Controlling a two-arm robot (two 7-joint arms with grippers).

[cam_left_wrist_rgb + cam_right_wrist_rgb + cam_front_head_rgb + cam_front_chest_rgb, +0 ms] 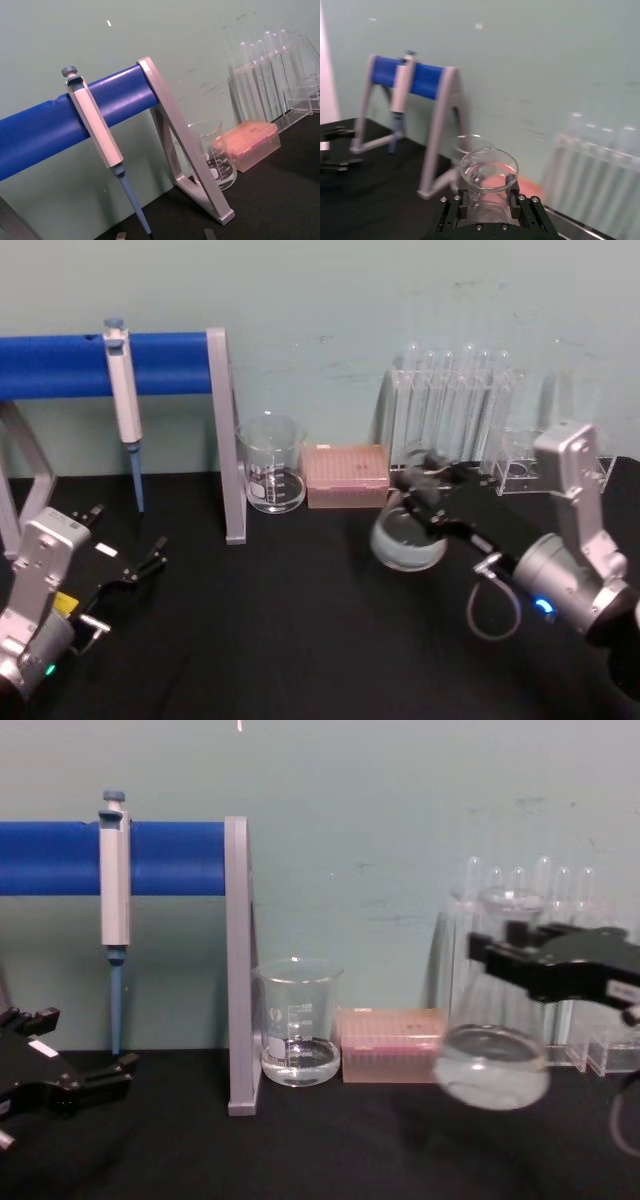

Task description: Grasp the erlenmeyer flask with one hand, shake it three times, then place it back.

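Erlenmeyer flask (492,1065) gripped by its neck in right hand (489,200), base hanging tilted above surface (300,620); left hand (130,528) parked, spread wide.

Head view: high, facing forward and down onto the black table (300,640) and the wall (350,300); chest view: lower, level across the table, side-on; left wrist view: tilted, near the pipette (95,125) on the blue bar (35,135); right wrist view: close behind the erlenmeyer flask (488,172) in the right gripper (488,197); shared by all four: pipette, blue bar, wall.
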